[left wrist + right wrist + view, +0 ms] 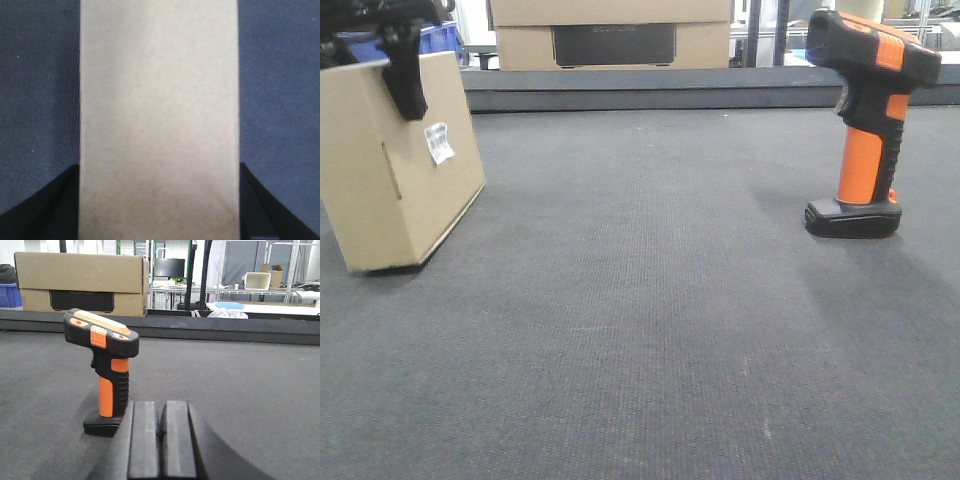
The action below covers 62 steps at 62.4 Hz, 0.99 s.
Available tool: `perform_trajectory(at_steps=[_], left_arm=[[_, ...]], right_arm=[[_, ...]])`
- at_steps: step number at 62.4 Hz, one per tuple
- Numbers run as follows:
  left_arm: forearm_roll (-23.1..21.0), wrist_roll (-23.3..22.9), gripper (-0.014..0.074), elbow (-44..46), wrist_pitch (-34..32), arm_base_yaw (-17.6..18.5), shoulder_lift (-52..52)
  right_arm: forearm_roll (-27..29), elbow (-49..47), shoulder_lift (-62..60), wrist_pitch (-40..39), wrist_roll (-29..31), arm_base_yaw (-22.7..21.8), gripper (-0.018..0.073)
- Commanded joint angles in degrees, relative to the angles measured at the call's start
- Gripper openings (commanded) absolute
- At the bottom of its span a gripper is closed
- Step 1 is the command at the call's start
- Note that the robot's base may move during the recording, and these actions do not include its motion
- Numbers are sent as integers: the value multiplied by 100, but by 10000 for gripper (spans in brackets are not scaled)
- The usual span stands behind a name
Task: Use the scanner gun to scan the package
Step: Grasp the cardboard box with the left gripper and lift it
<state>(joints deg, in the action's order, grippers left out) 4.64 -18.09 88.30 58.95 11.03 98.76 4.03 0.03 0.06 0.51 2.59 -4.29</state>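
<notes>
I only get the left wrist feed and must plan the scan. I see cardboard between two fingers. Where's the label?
Observer: The label is on the box face toward the front camera, just below a finger of the left hand.
Operator: And the scanner?
Observer: The scanner stands upright on the mat, apart from the box.
Operator: Right hand?
Observer: The right hand is shut and empty, short of the scanner.

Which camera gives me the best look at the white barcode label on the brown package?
The exterior front-facing view: the label sits in plain sight on a face of the package. The left wrist view shows only a plain brown face, no label. The right wrist view misses the package entirely.
</notes>
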Motion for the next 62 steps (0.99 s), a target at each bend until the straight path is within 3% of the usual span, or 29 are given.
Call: perform_trajectory(at_steps=[1, 14, 25, 31, 39, 62], left_arm=[[-192, -52, -111, 376, 175, 24, -64], [-1327, -52, -111, 734, 329, 121, -150], [-1353, -52, -111, 532, 66, 602, -150], [-1353, -379, -111, 316, -149, 796, -150], [-1402, -404, -111, 51, -465, 980, -166], [-1532, -442, -111, -477, -1010, 1166, -364]], right_arm=[[0, -3, -6, -102, -4, 29, -169], [0, -3, -6, -102, -4, 29, -169], [0, -3, -6, -102, -4, 29, -169], [0, -3, -6, -102, -4, 29, -169], [0, -3, -6, -102, -4, 29, -169], [0, -3, -6, -142, -4, 27, -169]])
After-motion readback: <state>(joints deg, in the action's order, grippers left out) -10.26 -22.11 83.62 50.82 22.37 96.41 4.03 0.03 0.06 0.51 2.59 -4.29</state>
